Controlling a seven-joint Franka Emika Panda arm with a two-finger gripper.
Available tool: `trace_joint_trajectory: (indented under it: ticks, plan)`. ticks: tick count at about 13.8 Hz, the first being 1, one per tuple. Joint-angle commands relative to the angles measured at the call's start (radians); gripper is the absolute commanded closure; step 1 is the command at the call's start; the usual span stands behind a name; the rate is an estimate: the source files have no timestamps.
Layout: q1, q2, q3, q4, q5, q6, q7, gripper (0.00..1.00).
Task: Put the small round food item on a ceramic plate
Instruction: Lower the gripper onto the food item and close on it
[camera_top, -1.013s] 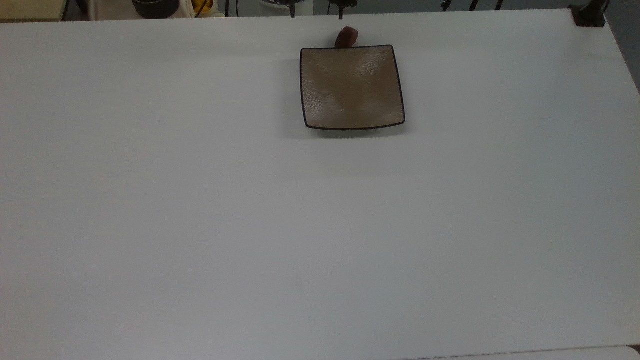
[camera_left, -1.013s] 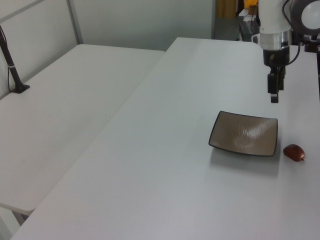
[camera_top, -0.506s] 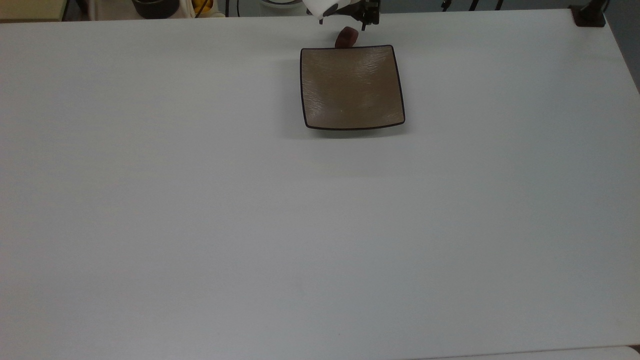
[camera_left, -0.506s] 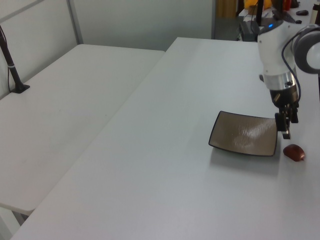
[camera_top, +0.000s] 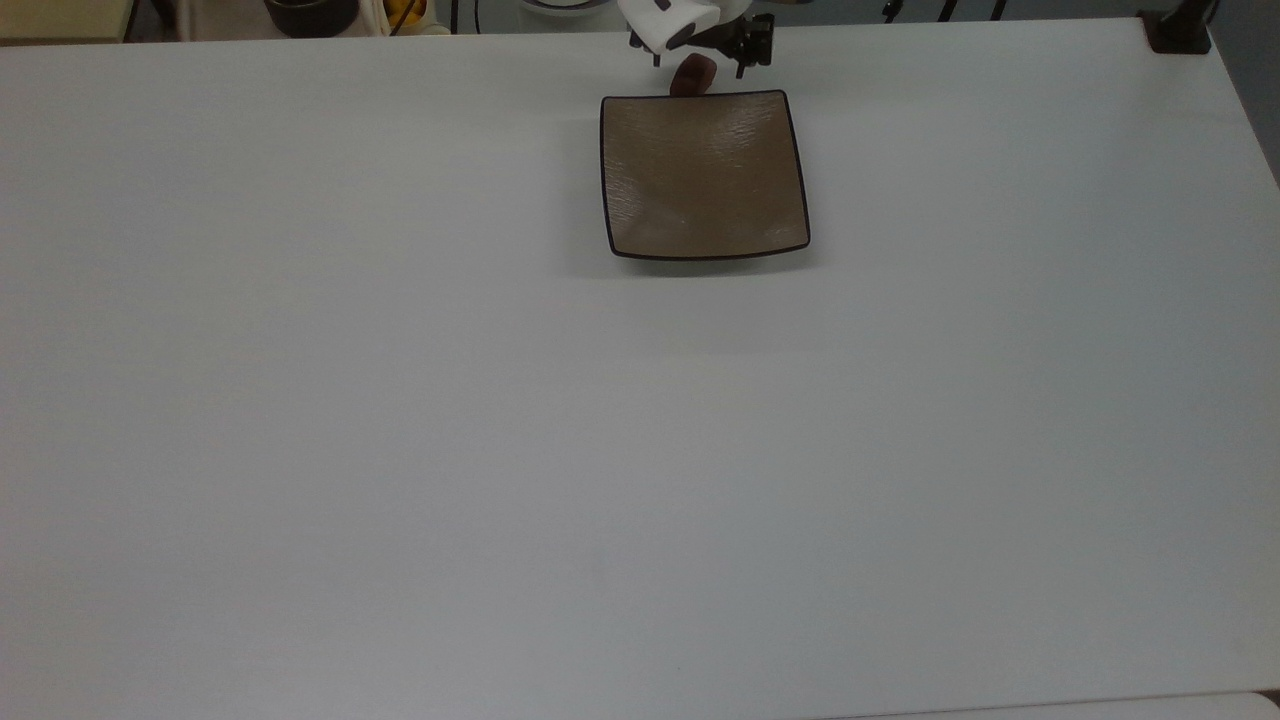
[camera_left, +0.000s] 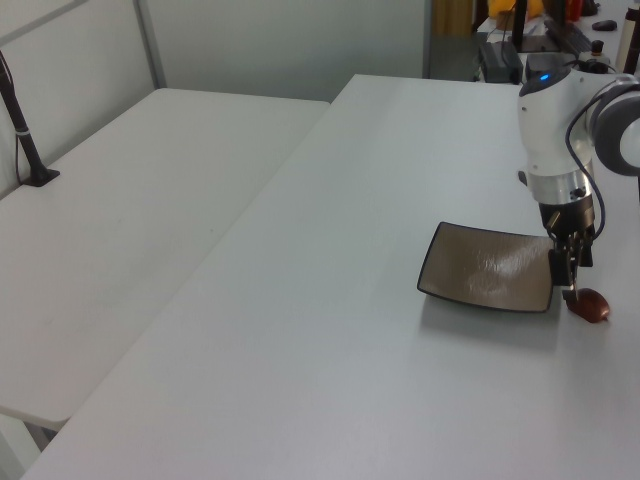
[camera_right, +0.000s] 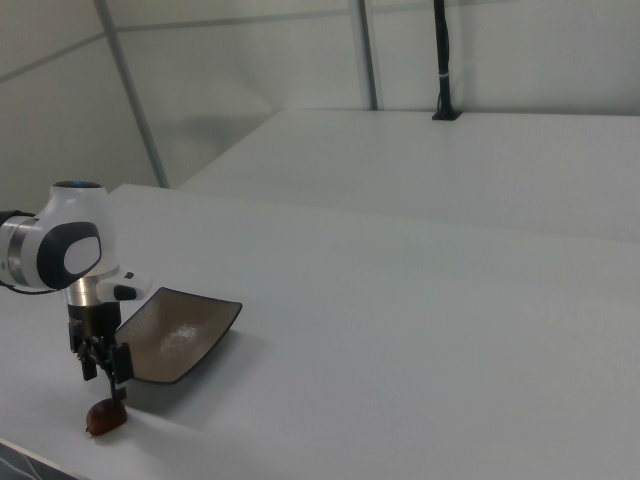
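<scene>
Small round food item (camera_right: 105, 417) lies directly below the claw (camera_right: 104, 377).

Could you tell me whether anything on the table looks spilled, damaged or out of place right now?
Nothing stands out. The ceramic plate sits flat and bare on the white table; the small round food item lies whole on the table just beyond the plate's edge, with the gripper low above it. No spill or breakage shows.
</scene>
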Motion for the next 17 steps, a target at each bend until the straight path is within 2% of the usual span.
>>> trace_joint_trajectory:
  ticks: [1, 9, 10, 11, 12, 13, 17]
  plan:
    - [0.05, 0.011, -0.003, -0.044, 0.014, 0.098, 0.089, 0.0]
    - [0.054, 0.017, -0.004, -0.098, 0.013, 0.137, 0.089, 0.0]
    - [0.053, 0.022, -0.004, -0.106, 0.013, 0.146, 0.088, 0.06]
    - [0.05, 0.032, -0.004, -0.106, 0.013, 0.167, 0.089, 0.38]
    - [0.044, 0.035, -0.004, -0.106, 0.013, 0.17, 0.089, 0.6]
    - [0.043, 0.035, -0.004, -0.106, 0.013, 0.172, 0.088, 0.72]
    - [0.046, 0.029, -0.004, -0.106, -0.001, 0.157, 0.068, 0.98]
